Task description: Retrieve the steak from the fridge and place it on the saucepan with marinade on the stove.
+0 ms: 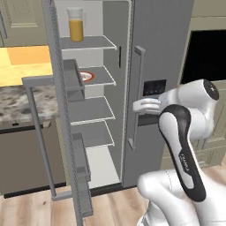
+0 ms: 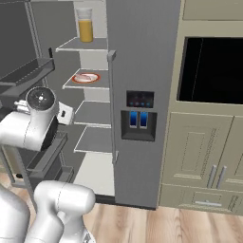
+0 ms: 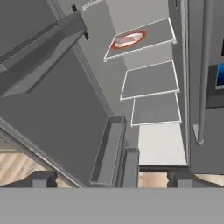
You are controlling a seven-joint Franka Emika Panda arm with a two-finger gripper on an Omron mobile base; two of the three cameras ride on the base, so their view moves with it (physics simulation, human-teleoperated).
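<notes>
**Fridge open, steak not yet reached**

You have the fridge (image 1: 152,53) with its left door swung wide, and the steak (image 3: 128,40) lies on a red-rimmed plate (image 2: 86,78) on the second shelf from the top, in the upper middle of the hand view. A jug of orange juice (image 1: 76,24) stands on the shelf above it, at the top of both base views.

Your gripper (image 3: 109,180) sits at the bottom of the hand view, well apart from the steak, with the jaws spread wide and holding nothing.

Watch the reach from here. The open door (image 3: 48,87) and its bins (image 3: 108,151) fill the left of the hand view, so a straight push upward could likely clip a bin or the edge of a lower shelf. The steak is flat and rests on a plate, so closing too high may miss it, and closing too low may catch the plate rim and drag the plate off the shelf.
</notes>
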